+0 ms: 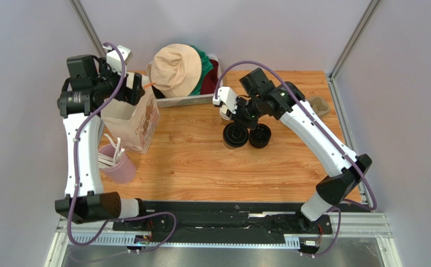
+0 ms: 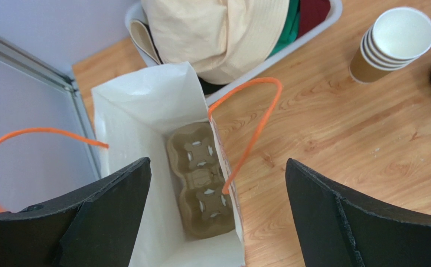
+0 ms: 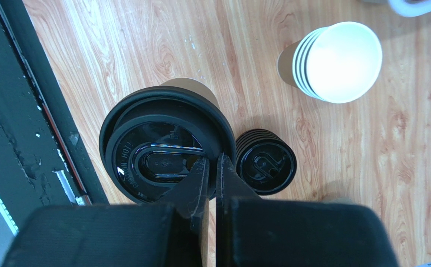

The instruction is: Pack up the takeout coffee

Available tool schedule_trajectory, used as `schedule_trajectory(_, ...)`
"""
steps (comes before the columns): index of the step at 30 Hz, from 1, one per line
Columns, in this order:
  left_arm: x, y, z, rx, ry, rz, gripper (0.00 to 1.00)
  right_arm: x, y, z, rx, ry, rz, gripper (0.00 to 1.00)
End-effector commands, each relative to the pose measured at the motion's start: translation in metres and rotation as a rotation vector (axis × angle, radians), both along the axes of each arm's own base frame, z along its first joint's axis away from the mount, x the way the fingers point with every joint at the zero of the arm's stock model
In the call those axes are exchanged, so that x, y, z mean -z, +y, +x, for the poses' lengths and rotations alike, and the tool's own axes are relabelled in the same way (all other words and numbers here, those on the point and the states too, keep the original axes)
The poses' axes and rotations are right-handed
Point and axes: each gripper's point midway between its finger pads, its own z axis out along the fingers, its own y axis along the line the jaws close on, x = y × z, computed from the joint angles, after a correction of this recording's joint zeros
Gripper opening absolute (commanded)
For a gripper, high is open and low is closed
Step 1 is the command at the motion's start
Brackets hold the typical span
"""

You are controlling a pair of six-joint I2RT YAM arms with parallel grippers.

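Coffee cup [image 3: 162, 150] held up off surface [image 3: 145, 44], lid [image 3: 145, 133] on, just beside lid stack [image 3: 266, 165]. Right fingers [image 3: 192, 186] pressed together, tips gripping cup at lid rim. Left fingers [image 2: 106, 206] spread wide above open bag [image 2: 145, 111], where cup tray [image 2: 201, 178] is judged ready to receive cup.

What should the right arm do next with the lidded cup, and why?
Probably keep hold of the kraft cup and carry it to the cup tray in the bag: the black lid is on and the cup is already lifted, so it is likely ready for bagging.
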Motion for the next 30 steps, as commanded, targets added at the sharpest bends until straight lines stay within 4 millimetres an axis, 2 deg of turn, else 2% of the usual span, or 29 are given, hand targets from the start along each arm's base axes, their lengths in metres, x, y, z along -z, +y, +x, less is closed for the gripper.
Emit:
schedule_trajectory(1, 0.010, -0.002, 0.017, 0.070, 0.003, 0.026, 0.99, -0.057, 0.000, -0.013, 0.021, -0.090, 0.150, 0.00)
schedule_trajectory(4, 0.020, -0.005, 0.026, 0.099, 0.016, 0.032, 0.96, -0.075, -0.002, -0.021, 0.023, -0.116, 0.202, 0.00)
schedule_trajectory(5, 0.023, -0.006, 0.028, 0.108, 0.020, 0.042, 0.90, -0.081, -0.003, -0.023, 0.027, -0.123, 0.221, 0.00)
schedule_trajectory(6, 0.025, -0.009, 0.028, 0.121, 0.023, 0.048, 0.75, -0.083, -0.003, -0.024, 0.029, -0.126, 0.229, 0.00)
schedule_trajectory(8, 0.034, -0.013, 0.031, 0.137, 0.041, 0.065, 0.56, -0.087, -0.003, -0.025, 0.037, -0.133, 0.242, 0.00)
schedule_trajectory(9, 0.037, -0.019, 0.030, 0.156, 0.045, 0.067, 0.39, -0.089, -0.004, -0.025, 0.041, -0.135, 0.247, 0.00)
schedule_trajectory(12, 0.045, -0.030, 0.028, 0.192, 0.060, 0.076, 0.20, -0.090, -0.004, -0.024, 0.056, -0.138, 0.253, 0.00)
schedule_trajectory(13, 0.046, -0.034, 0.026, 0.203, 0.061, 0.078, 0.18, -0.091, -0.004, -0.024, 0.061, -0.140, 0.256, 0.00)
schedule_trajectory(15, 0.047, -0.043, 0.023, 0.219, 0.064, 0.092, 0.07, -0.096, -0.005, -0.021, 0.078, -0.157, 0.268, 0.00)
schedule_trajectory(17, 0.047, -0.058, 0.016, 0.252, 0.065, 0.099, 0.06, -0.098, -0.006, -0.019, 0.092, -0.172, 0.273, 0.00)
schedule_trajectory(19, 0.048, -0.066, 0.010, 0.265, 0.067, 0.105, 0.00, -0.102, -0.008, -0.017, 0.112, -0.186, 0.281, 0.00)
schedule_trajectory(23, 0.045, -0.096, -0.009, 0.342, 0.070, 0.103, 0.00, -0.109, -0.010, -0.012, 0.140, -0.223, 0.293, 0.00)
schedule_trajectory(30, 0.031, -0.137, -0.039, 0.433, 0.065, 0.061, 0.00, -0.125, -0.024, 0.001, 0.225, -0.294, 0.301, 0.00)
